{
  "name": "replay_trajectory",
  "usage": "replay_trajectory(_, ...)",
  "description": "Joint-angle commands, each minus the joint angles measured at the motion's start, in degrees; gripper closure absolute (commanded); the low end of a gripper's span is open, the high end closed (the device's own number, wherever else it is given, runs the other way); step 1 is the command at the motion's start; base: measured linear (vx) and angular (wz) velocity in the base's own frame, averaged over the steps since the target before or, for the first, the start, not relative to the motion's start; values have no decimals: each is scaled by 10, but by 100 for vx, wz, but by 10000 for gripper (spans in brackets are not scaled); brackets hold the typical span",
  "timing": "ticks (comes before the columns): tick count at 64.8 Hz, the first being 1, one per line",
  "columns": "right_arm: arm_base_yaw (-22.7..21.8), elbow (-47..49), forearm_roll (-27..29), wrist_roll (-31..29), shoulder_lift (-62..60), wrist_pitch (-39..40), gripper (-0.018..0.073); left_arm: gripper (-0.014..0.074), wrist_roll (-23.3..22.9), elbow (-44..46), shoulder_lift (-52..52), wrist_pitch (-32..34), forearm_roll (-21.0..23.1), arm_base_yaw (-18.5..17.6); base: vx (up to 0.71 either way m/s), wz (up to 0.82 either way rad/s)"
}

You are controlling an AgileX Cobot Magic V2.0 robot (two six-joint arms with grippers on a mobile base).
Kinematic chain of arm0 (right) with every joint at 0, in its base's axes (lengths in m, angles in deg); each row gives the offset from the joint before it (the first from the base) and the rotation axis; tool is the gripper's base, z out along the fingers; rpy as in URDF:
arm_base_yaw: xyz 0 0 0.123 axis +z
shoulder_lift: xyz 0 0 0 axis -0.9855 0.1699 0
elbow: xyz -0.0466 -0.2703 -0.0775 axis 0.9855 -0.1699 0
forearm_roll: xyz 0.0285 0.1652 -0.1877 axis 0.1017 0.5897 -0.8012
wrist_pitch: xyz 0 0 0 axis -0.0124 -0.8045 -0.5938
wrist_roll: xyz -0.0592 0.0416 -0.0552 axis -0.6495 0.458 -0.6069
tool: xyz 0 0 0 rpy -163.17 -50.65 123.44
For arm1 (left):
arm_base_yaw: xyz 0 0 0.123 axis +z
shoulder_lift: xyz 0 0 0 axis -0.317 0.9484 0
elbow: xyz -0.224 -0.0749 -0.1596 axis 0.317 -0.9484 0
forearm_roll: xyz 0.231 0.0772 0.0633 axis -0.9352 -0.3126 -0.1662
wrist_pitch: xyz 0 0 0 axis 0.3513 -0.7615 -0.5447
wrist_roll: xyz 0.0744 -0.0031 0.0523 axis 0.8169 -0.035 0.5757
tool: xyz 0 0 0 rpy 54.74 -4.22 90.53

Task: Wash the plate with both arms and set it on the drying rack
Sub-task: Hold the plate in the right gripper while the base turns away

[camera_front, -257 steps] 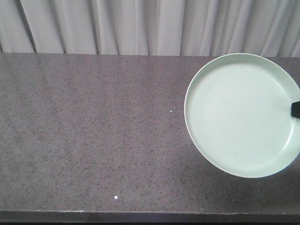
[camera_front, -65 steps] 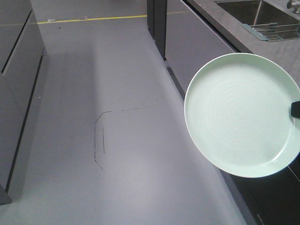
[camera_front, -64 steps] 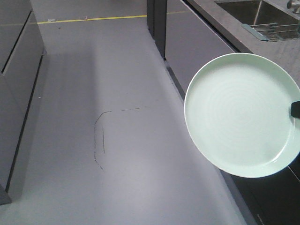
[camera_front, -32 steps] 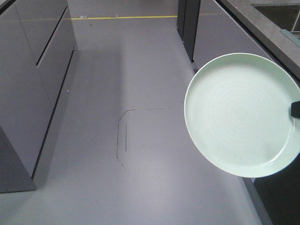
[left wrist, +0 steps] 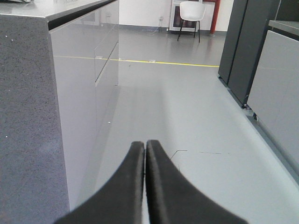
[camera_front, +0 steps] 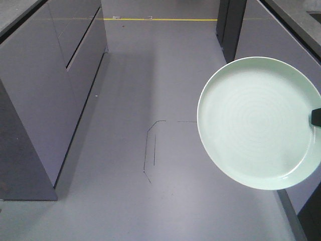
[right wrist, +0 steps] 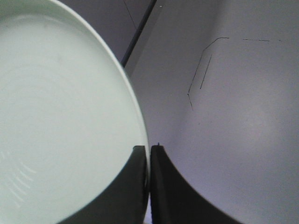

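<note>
The plate is held off the ground over the grey floor of an aisle between cabinets, and it is gripped by the right tool, whose jaws are closed narrowly on the rim. In the front view the grip is seen at 3 o'clock on the plate, so the whole disc is carried out from that tool toward 9 o'clock, with its inner face turned up toward the camera. In the right wrist view the plate is found at 9 to 10 o'clock from the fingertips. Being round, the plate has no long axis; only the single rim hold sets its orientation. The left tool is seen with its jaws pressed together and nothing between them, and it is pointed down the aisle toward 12 o'clock. No plate is shown in its view, so the right arm is taken as the only one at the plate, and how far off the left arm stands cannot be told. Nothing is seen lying on the plate's ringed inner face. Only a corner of the sink, and no drying rack, is shown in these views, so washing is judged not yet begun, and the carry to the sink is judged the step in hand
</note>
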Motion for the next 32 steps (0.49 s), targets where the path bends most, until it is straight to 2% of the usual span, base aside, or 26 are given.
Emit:
replay_trajectory(1,-4,14,33,-5,-6,21,566,603,-1,-10,-7,41,1,-19,10,19)
replay_trajectory(32,-4,14,33,-5,-6,21,566,603,-1,-10,-7,41,1,-29,13,13)
